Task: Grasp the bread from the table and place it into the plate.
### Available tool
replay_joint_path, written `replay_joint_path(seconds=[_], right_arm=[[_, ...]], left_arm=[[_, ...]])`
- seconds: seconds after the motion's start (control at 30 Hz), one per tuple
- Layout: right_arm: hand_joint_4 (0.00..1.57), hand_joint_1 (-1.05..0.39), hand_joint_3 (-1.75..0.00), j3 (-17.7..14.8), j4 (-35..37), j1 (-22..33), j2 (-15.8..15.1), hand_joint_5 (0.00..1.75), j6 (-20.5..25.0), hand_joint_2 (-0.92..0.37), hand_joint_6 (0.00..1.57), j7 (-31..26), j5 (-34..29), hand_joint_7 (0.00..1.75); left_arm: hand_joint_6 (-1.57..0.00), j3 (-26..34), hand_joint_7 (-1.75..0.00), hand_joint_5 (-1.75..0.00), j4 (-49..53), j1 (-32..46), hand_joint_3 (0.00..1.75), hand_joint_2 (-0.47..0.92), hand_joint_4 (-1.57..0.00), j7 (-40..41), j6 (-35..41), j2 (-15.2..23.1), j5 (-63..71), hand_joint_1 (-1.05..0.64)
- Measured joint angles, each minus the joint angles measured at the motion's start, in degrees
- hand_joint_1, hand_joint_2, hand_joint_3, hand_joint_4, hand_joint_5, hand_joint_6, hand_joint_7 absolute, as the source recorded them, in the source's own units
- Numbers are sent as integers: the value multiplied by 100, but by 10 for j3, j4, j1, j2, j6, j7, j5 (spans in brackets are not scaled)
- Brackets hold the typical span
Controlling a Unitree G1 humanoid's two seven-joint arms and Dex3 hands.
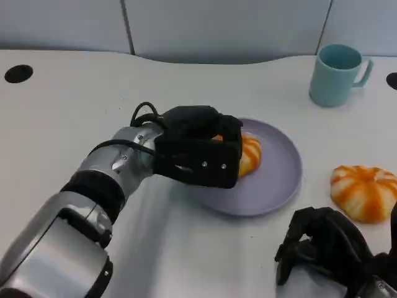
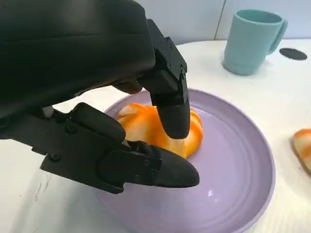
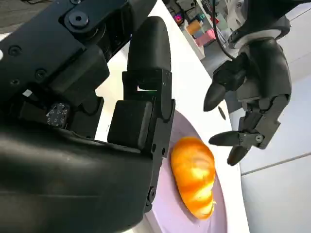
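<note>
An orange-and-white striped bread [image 1: 250,155] [image 2: 138,124] [image 3: 194,174] lies on the lavender plate [image 1: 279,180] [image 2: 233,174] [image 3: 167,213] at the table's middle. My left hand [image 1: 198,149] [image 2: 97,97] [image 3: 248,97] hovers over the plate's left side, fingers spread above the bread. The right wrist view shows its fingertips apart from the loaf. My right hand [image 1: 329,248] [image 3: 97,145] hovers near the table's front right edge, holding nothing, fingers loosely bent. The left hand hides the bread's left part in the head view.
A second striped bread [image 1: 365,191] [image 2: 303,145] sits on the table right of the plate, just beyond my right hand. A teal mug [image 1: 335,74] [image 2: 252,41] stands at the back right. A round black hole marks the tabletop's far left.
</note>
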Motion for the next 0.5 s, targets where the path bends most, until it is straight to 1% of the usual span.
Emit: replay_joint_path(seconds=[0.07, 0.17, 0.27, 0.33, 0.37, 0.43, 0.5], right_arm=[[157, -105, 0, 0, 0, 0, 0, 72, 0, -52, 157, 0, 0, 49], [157, -105, 0, 0, 0, 0, 0, 73, -1, -51, 157, 0, 0, 49], [157, -105, 0, 0, 0, 0, 0, 73, -1, -51, 157, 0, 0, 49], [157, -105, 0, 0, 1, 0, 0, 73, -1, -52, 157, 0, 0, 51], [157, -105, 0, 0, 1, 0, 0, 74, -1, -52, 157, 0, 0, 51], [157, -105, 0, 0, 4, -2, -1, 74, -3, -52, 157, 0, -1, 52], [157, -105, -1, 0, 7, -3, -1, 74, -6, -52, 157, 0, -2, 52]], left_arm=[[-26, 8, -109, -71, 0, 3, 32, 92, 0, -4, -4, 0, -8, -80], [-10, 24, -98, -74, -4, 15, 33, 92, 0, -7, -21, 0, -27, -80], [-7, 36, -96, -74, -5, 26, 34, 92, 0, -7, -32, 1, -43, -81], [-3, 42, -92, -78, -5, 29, 35, 92, 0, -7, -34, 2, -47, -79], [-4, 47, -93, -82, -6, 31, 33, 92, 0, -6, -39, 3, -50, -77], [-5, 64, -93, -84, -12, 39, 32, 92, 0, -5, -57, 7, -70, -76], [-10, 83, -90, -90, -18, 51, 33, 92, 0, -6, -72, 11, -91, -74]])
